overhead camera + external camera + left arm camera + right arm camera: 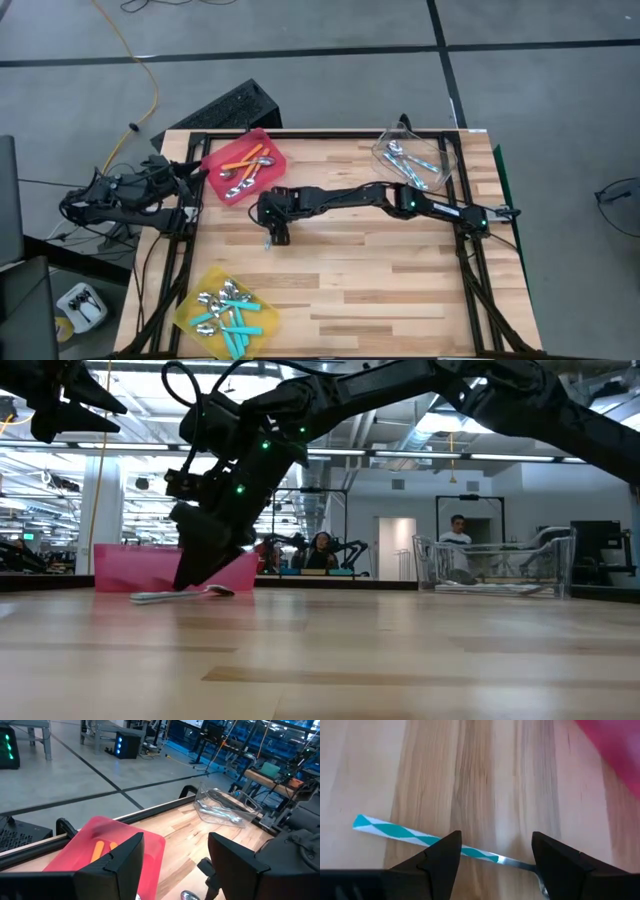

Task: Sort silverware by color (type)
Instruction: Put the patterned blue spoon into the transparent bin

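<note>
Teal-and-white striped, the handle of one loose spoon lies flat on the counter in the right wrist view, passing between the right gripper's widely parted fingers, which hold nothing. From above, that gripper hangs over the counter's middle-left, just near of the red bin with its orange-handled spoons; teal spoons fill the yellow bin at the near left, and light blue ones the clear bin far right. At counter height the spoon rests beneath the fingers. Left gripper, fingers half open and empty, waits off the counter's left edge.
</note>
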Available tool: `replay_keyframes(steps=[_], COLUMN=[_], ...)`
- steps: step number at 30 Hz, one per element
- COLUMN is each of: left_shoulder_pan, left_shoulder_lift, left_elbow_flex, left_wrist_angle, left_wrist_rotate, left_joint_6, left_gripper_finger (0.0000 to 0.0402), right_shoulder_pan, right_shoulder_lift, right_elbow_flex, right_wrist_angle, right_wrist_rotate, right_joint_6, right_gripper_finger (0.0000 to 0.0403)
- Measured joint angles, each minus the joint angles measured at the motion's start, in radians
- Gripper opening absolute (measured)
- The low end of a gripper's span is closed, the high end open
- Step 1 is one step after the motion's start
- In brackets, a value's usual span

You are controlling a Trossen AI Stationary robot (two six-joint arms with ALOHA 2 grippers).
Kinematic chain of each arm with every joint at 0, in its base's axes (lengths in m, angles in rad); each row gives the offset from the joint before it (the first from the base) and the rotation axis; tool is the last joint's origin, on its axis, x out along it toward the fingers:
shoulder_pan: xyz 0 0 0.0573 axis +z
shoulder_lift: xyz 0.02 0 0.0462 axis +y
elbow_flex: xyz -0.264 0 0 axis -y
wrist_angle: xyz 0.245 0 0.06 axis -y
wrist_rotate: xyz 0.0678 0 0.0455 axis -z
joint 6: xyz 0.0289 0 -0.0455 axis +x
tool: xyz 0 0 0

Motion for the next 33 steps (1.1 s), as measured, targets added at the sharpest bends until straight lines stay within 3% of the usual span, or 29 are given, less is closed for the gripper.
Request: replay_keyframes(steps=[8,29,33], left_shoulder_pan=[0.000,0.000,0.000], left_shoulder_lift=[0.000,0.000,0.000], left_elbow_flex=[0.000,0.000,0.000], left_wrist_angle=[0.000,0.000,0.000], left_wrist_rotate=[0.000,0.000,0.000], left_joint_6=[0.000,0.000,0.000], left_gripper_finger=[0.0205,0.0205,0.0205], right_shoulder_pan=[0.035,0.130,0.140], right_shoulder_lift=[-0.002,-0.026,-0.057], right_elbow_flex=[0.001,0.016,0.018], right_wrist_angle=[-0.148,-0.239,-0.259], right_wrist_rotate=[0.003,-0.007,0.009], right_joint_6=[0.034,0.070,0.150], right_gripper_finger=[0.0269,0.0269,0.0269])
